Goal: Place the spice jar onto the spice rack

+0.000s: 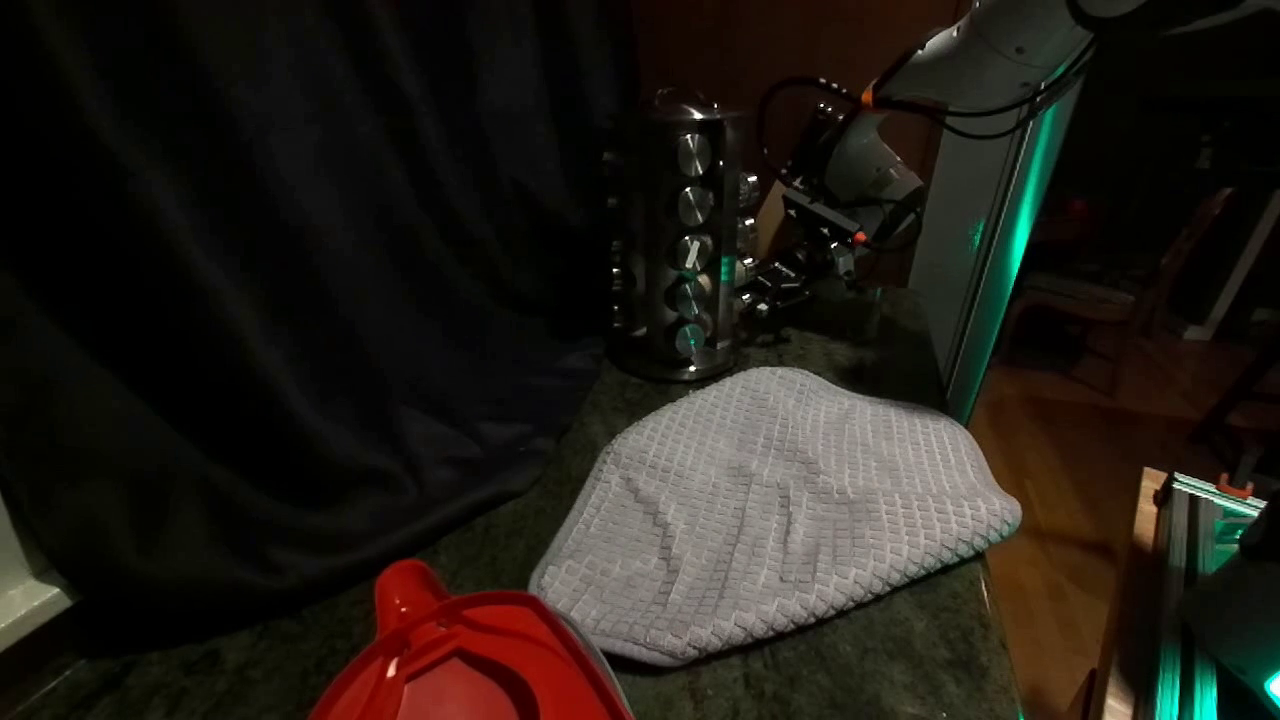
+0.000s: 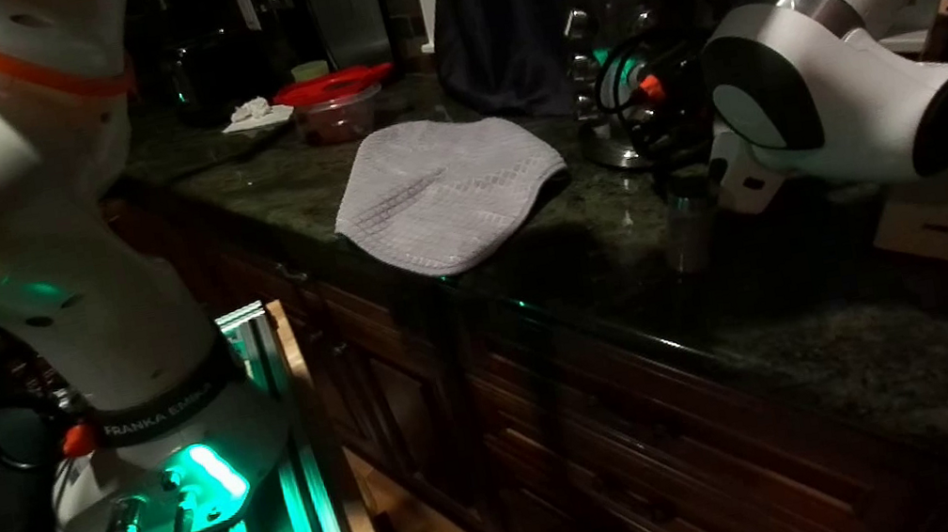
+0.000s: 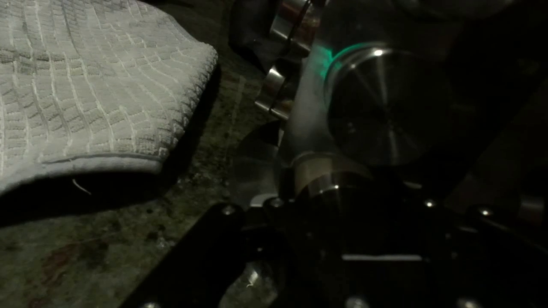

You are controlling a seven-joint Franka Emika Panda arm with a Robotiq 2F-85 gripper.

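Spice jar (image 3: 322, 174): gripped by the capped end, probably for sliding in body-first
Hand (image 3: 351, 204): narrowed around it
Spice rack (image 1: 658, 235): upright, presumably for sideways loading

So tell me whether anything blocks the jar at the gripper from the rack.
Nothing visible: the spice jar in the gripper is right at the spice rack, though too dark to tell whether touching. The grey cloth lies off to one side.

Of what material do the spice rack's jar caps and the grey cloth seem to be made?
Jar caps: probably brushed metal, shiny silver with radiating streaks of light. Grey cloth: soft-looking matte textile, showing wrinkles and a raised grid; fibre type unclear.
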